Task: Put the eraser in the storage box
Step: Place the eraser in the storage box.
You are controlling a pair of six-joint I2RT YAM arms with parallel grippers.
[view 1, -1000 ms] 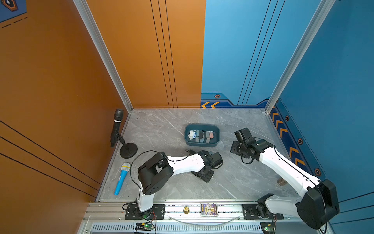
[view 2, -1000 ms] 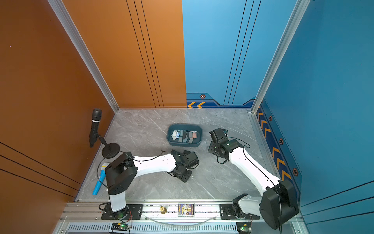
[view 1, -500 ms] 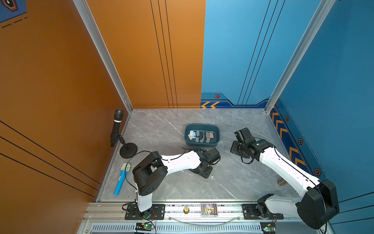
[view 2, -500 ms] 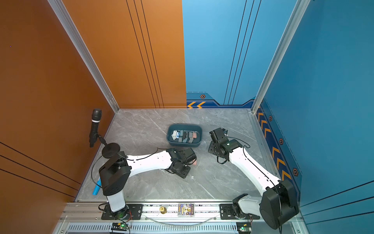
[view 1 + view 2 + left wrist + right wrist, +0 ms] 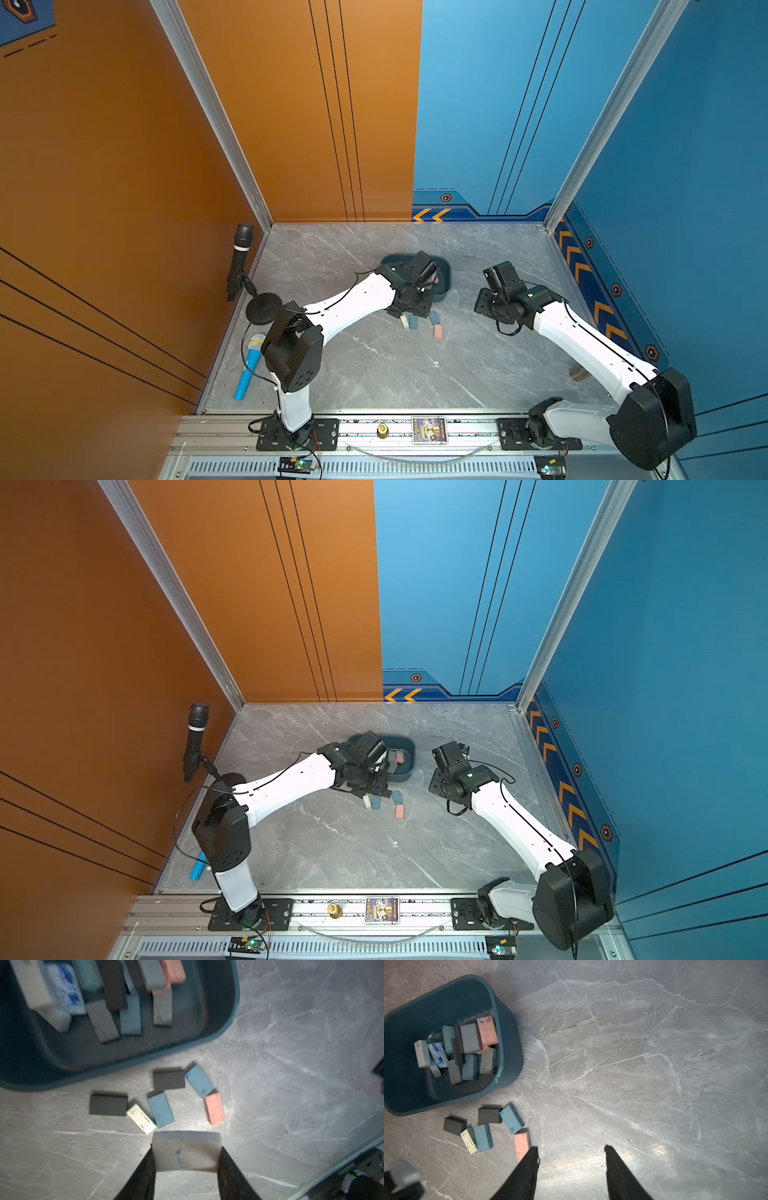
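My left gripper (image 5: 187, 1148) is shut on a white eraser (image 5: 187, 1157) smudged with blue, held above the grey table. The dark teal storage box (image 5: 234, 1012) lies just beyond it and holds several erasers. Between the box and my left gripper lie several loose erasers (image 5: 161, 1109), black, blue, cream and pink. In both top views the left wrist (image 5: 409, 286) overlaps the storage box (image 5: 445, 268) (image 5: 409, 746), and the held eraser is hidden. My right gripper (image 5: 571, 1149) is open and empty over bare table, next to a pink eraser (image 5: 522, 1142), right of the box (image 5: 500, 1022).
A black microphone on a round stand (image 5: 240, 266) stands at the left wall. A blue toy microphone (image 5: 249, 370) lies by the left arm's base. A small brown object (image 5: 579, 372) sits near the right wall. A picture card (image 5: 429, 430) rests on the front rail.
My left arm has risen and swung from the table's middle toward the storage box, carrying the white eraser. The loose erasers below it now show. The right arm has stayed put.
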